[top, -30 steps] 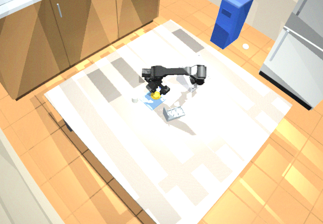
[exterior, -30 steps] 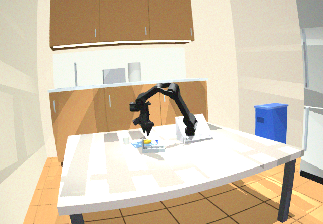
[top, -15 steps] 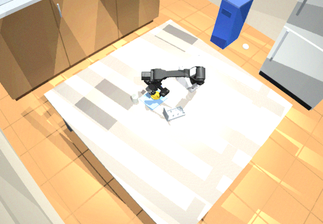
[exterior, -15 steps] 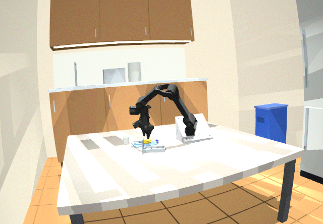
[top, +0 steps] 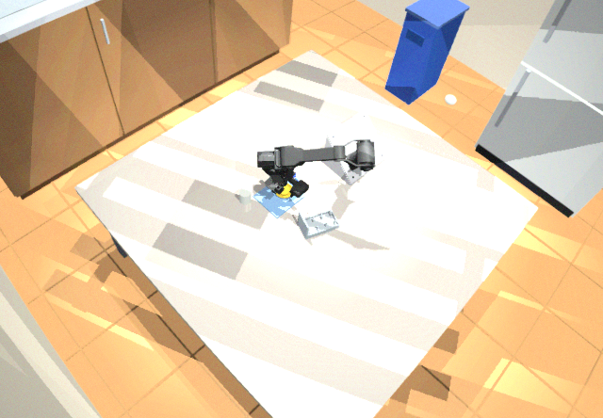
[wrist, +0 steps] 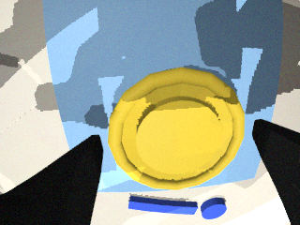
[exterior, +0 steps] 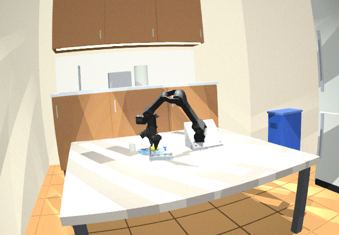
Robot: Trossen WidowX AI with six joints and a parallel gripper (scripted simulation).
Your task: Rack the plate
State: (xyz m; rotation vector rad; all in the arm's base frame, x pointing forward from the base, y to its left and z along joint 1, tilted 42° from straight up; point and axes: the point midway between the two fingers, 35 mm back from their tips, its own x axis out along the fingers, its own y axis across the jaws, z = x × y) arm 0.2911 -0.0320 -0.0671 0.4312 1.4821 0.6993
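Note:
The yellow plate (top: 284, 193) (exterior: 152, 148) (wrist: 183, 141) lies flat, face up, on the blue mat (top: 276, 210) (exterior: 142, 152) (wrist: 141, 37). My gripper (top: 288, 191) (exterior: 154, 147) (wrist: 181, 136) is open and empty, pointing down low over the plate. In the wrist view its black fingertips stand on either side of the plate, with a gap to the rim on each side. The pale grey dish rack (top: 318, 229) (exterior: 161, 158) stands on the table close to the mat, on the side away from the cabinets; it holds no plate. It is outside the wrist view.
A whitish cup (top: 245, 196) (exterior: 132, 147) stands beside the mat. A blue bar (wrist: 161, 204) and a blue disc (wrist: 213, 208) lie just off the mat's edge by the plate. The arm's white angled base (exterior: 213, 142) stands on the table behind, to the right.

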